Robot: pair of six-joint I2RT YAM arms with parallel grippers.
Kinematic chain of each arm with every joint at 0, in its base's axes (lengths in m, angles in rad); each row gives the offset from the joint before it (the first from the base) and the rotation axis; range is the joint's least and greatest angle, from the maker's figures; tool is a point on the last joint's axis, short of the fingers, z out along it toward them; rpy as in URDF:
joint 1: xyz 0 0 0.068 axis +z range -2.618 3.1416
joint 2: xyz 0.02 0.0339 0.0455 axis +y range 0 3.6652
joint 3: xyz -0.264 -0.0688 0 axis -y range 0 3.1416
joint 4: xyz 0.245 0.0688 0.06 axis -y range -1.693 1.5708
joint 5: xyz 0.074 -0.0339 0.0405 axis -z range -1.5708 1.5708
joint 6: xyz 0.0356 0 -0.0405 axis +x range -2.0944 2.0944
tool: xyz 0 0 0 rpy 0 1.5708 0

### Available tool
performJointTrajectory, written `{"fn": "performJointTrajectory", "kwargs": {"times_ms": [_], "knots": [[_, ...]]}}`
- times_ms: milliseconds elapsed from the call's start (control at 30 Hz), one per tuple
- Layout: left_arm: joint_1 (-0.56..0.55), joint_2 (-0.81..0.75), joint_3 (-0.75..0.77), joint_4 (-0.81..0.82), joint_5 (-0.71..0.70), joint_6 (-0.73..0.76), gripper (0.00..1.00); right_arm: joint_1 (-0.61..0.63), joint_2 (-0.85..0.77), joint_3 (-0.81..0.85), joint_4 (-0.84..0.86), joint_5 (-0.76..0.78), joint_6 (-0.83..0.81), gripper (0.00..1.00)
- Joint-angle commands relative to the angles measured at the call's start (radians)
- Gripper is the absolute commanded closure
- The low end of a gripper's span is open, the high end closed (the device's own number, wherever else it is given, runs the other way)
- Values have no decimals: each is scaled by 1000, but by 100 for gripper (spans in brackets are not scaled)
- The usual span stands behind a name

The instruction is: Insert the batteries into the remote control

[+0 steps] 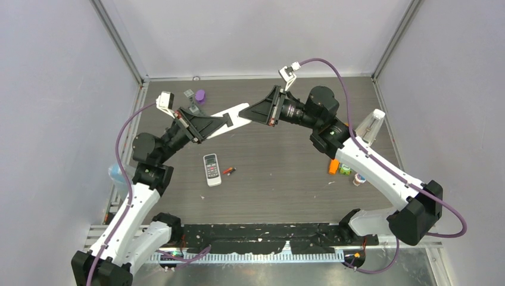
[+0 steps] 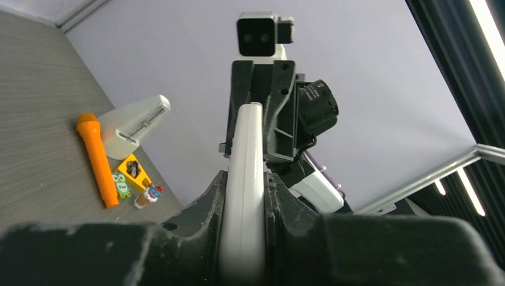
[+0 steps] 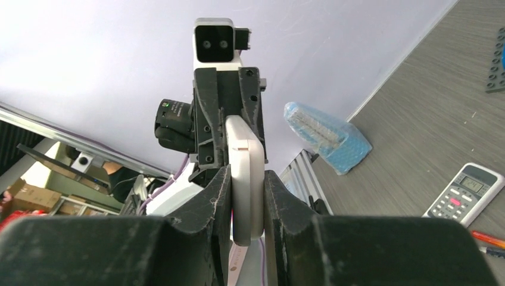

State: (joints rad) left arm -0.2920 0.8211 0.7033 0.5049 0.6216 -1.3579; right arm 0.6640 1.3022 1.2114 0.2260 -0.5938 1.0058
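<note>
Remote [image 1: 238,113] in left tool [image 1: 226,121], right tool [image 1: 251,112]

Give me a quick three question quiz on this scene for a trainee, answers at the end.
1. True or false: the white remote lies flat on the table.
2. What clamps it? A) left gripper only B) right gripper only C) both
3. Fill in: the batteries lie on the table beside a second ____.

Key: 1 false, it is held up in the air. 2 C, one gripper at each end. 3 remote, the second remote with keypad and display.
</note>
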Motion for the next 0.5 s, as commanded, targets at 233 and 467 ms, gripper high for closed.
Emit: {"fn": "performJointTrajectory", "kwargs": {"times_ms": [233,467], "knots": [[-3,19,32,-124,-16,135,100,-50,-16,-101,83,64,17,81],[-3,76,60,-231,-18,163,100,-96,-2,-188,150,58,25,67]]}}
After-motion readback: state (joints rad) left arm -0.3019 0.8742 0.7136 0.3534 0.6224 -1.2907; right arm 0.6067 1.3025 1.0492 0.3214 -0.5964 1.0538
